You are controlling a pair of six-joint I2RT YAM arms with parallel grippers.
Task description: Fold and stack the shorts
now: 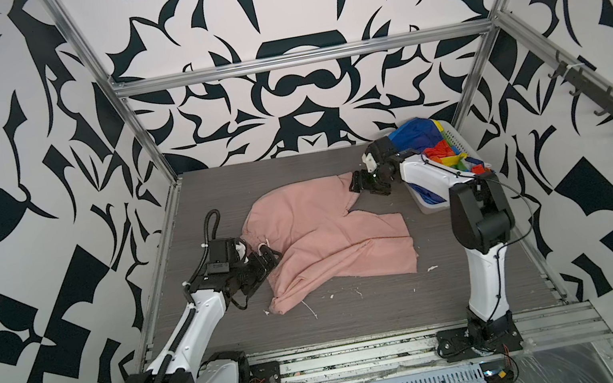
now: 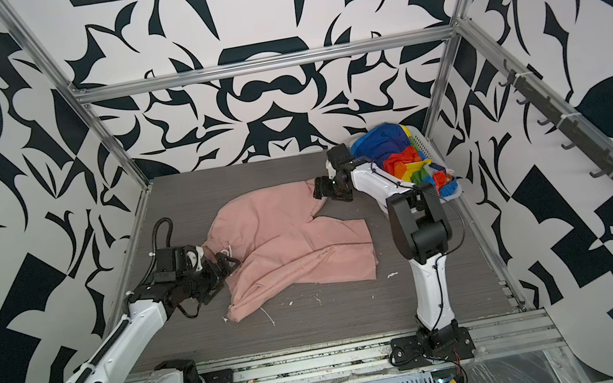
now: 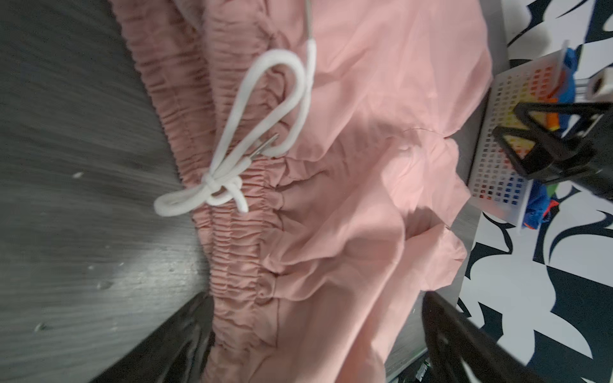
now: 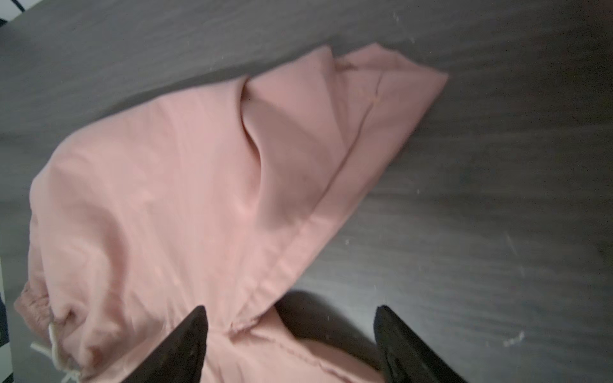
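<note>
Shorts [image 1: 314, 220] of soft, matte salmon-pink cloth lay rumpled across the middle of the grey wood-grain table [image 1: 359, 318], which was flecked with white scraps. Nearest the camera, the left arm reached in low from the front-left corner. The left end effector [image 1: 265, 259] sat at the gathered elastic waistband, its black fingers [image 3: 560, 162] spread wide and gripping nothing. A white drawstring [image 3: 265, 132], tied in a looped bow with metal tips, rested on the waistband just beside it. The two legs fanned toward the right, the nearer one flat with a stitched hem, the farther one creased over itself. Farther back, the right arm bent sharply at the elbow and stretched leftward. The right end effector [image 4: 292, 321] was parted over the far leg's hem, holding no cloth. In the far right corner, a white perforated plastic basket [image 1: 457, 135] held shiny rainbow-striped shorts [image 1: 419, 135], draped over its rim.
</note>
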